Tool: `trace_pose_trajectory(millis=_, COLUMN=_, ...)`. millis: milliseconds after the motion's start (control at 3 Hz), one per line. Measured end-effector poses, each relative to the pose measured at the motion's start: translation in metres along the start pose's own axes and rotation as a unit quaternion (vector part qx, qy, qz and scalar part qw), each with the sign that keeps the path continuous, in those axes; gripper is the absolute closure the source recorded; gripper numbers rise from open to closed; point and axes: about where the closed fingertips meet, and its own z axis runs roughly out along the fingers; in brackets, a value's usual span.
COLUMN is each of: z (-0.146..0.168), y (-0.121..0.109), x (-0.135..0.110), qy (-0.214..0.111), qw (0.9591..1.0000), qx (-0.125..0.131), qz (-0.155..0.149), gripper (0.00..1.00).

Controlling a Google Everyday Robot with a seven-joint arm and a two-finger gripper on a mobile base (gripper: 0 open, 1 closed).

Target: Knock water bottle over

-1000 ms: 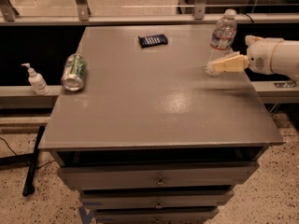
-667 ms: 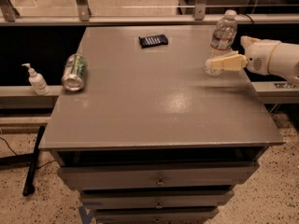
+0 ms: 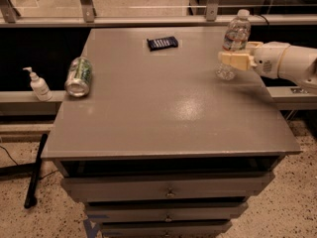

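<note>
The gripper [image 3: 227, 59] sits out at the right rear of the desk [image 3: 163, 113], a cream-coloured block at the end of a thick white arm [image 3: 290, 62] that reaches in level from the right edge of the view. It is right up against the water bottle [image 3: 237, 34], crossing in front of its lower half, so only the base and the upper body show around it. Whether the gripper is spread, pressed together or pinching anything, I cannot tell from this angle. The water bottle stands upright near the desk's right rear corner, white cap [image 3: 243, 13] on top, a narrow red-and-blue band just above the gripper, and its clear base planted on the grey surface. Moving out across the desk: a small dark blue packet [image 3: 162, 43] lies flat near the back edge, well apart from the bottle. Far over on the left edge a green-patterned can [image 3: 79, 76] lies on its side, its round end facing the camera. Off the desk, on the ledge to the left, a small white pump bottle [image 3: 38, 85] stands upright. Below the top, a stack of grey drawers [image 3: 168, 188] faces us, and a black bar [image 3: 34, 175] leans on the speckled floor at lower left.
</note>
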Motion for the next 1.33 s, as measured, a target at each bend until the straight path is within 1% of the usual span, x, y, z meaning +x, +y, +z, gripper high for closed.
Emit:
trace_pose_trajectory(millis=333, z=0.006, y=0.007, x=-0.005, qy=-0.007, qw=0.9997, qx=-0.021, qz=-0.005, gripper=0.78)
trace_pose_trajectory(millis=667, z=0.015, y=0.02, x=-0.019, qy=0.0, qw=0.9982, qx=-0.048, qz=-0.036, gripper=0.99)
trace_pose_trajectory(millis=1000, z=0.027, y=0.046, x=-0.035, qy=0.028, qw=0.991, qx=-0.085, qz=-0.1, gripper=1.0)
trace_pose_trajectory(millis=1333, z=0.042, y=0.08, x=-0.045, qy=0.079, qw=0.9702, qx=-0.126, qz=-0.192, gripper=1.0)
